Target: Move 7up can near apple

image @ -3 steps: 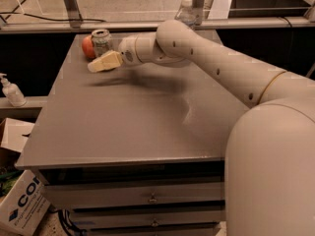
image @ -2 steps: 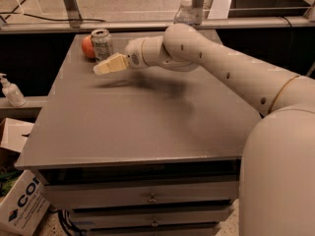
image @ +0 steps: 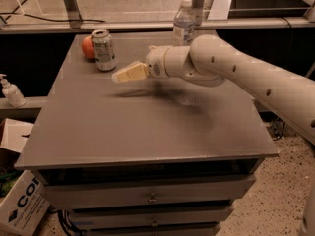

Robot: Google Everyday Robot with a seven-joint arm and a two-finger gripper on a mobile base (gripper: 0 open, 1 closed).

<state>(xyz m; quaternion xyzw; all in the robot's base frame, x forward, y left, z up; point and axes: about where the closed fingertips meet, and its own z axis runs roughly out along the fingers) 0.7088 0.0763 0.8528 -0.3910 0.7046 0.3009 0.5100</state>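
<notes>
The 7up can (image: pixel 104 49) stands upright at the back left of the grey table (image: pixel 147 132). The orange-red apple (image: pixel 87 48) sits right behind it on its left, touching or almost touching it. My gripper (image: pixel 125 74) hovers above the table to the right of the can and a little nearer the front. It is clear of the can and holds nothing. The white arm reaches in from the right.
A clear plastic bottle (image: pixel 184 23) with a white cap stands at the table's back edge, behind the arm. A pump bottle (image: pixel 10 91) sits on a ledge to the left. Cardboard boxes (image: pixel 22 200) lie on the floor at lower left. Drawers run under the tabletop.
The gripper has drawn back to the right, away from the can. The can and the apple have stayed in place.
</notes>
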